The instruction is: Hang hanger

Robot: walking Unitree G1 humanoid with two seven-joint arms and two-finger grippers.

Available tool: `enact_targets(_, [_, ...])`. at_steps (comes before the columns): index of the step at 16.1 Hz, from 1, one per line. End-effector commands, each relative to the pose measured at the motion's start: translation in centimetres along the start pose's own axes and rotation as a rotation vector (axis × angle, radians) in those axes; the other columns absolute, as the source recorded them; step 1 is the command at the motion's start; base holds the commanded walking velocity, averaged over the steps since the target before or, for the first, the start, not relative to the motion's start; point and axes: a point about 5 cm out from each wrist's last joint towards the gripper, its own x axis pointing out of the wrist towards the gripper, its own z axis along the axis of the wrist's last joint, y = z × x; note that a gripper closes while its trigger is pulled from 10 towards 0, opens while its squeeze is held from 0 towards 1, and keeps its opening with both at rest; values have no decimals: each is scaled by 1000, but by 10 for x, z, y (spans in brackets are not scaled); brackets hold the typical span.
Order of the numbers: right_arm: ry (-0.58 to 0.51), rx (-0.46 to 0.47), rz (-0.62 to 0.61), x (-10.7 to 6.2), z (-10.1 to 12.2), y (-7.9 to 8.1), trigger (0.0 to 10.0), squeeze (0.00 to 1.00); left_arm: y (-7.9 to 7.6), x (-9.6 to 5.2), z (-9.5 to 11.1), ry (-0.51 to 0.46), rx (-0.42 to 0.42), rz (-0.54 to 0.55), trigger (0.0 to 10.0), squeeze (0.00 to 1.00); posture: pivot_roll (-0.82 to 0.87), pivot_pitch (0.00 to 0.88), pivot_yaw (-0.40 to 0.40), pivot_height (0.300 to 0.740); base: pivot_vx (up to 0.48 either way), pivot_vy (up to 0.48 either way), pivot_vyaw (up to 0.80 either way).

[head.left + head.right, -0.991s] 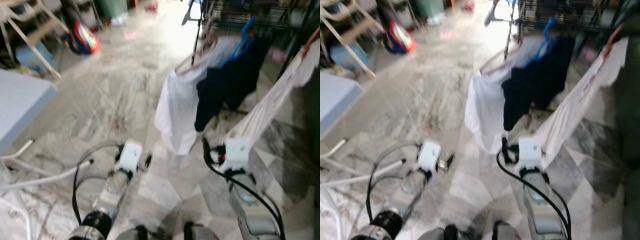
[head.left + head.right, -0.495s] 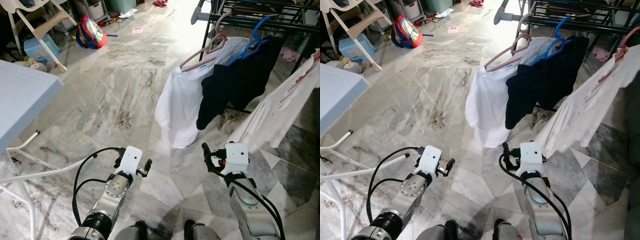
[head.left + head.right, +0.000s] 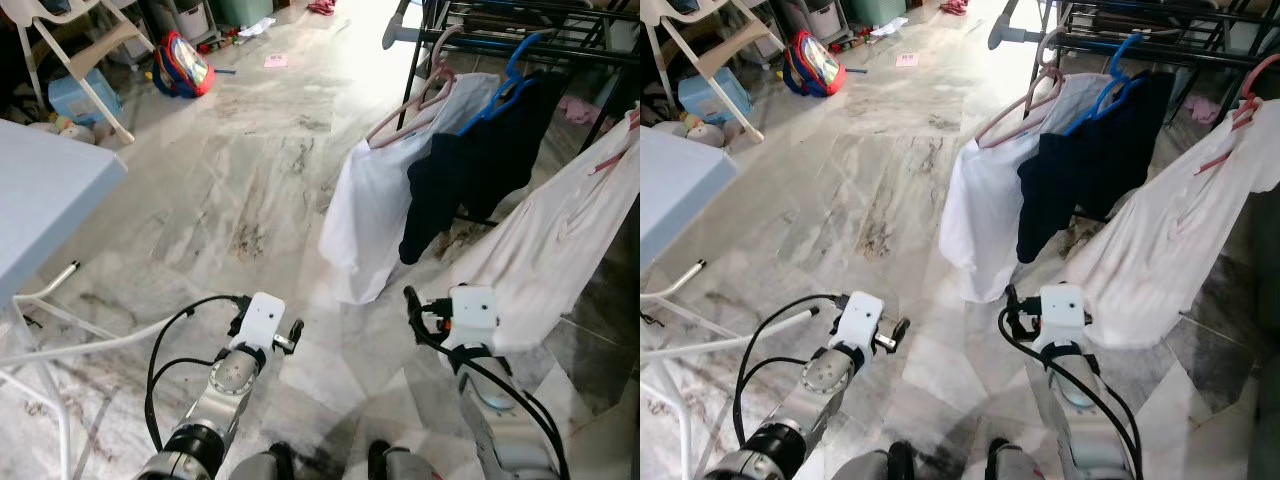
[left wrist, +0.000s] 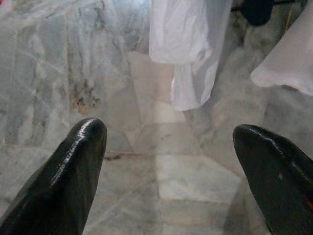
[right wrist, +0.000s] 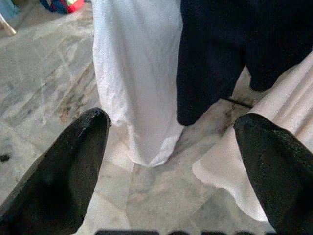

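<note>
1. On the black rack, a pink hanger carries a white shirt beside a dark garment.
2. Left hand and right hand, both released and empty, hover high above the marble floor.

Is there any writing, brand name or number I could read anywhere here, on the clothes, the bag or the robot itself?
None can be read.
White shirt, dark garment, pale garment: plain.
Backpack: colourful print, too small to read.
Pink item on the floor: too small to read.
Left gripper and right gripper: no markings.
</note>
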Motion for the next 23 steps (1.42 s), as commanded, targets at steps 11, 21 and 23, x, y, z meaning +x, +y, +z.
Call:
enact_targets(11, [461, 212, -126, -28, -104, -16, 10000, 0, 22, -30, -77, 404, -49, 76, 10000, 0, 2, 98, 60, 740, 0, 0, 0])
enact_targets(21, [520, 167, -42, -40, -119, -1, 10000, 0, 21, -48, -103, 484, -60, 96, 10000, 0, 15, 121, 47, 740, 0, 0, 355])
enact_targets(23, [540, 166, -44, -44, -123, -1, 10000, 0, 23, -50, -105, 493, -52, 93, 10000, 0, 13, 125, 53, 740, 0, 0, 0])
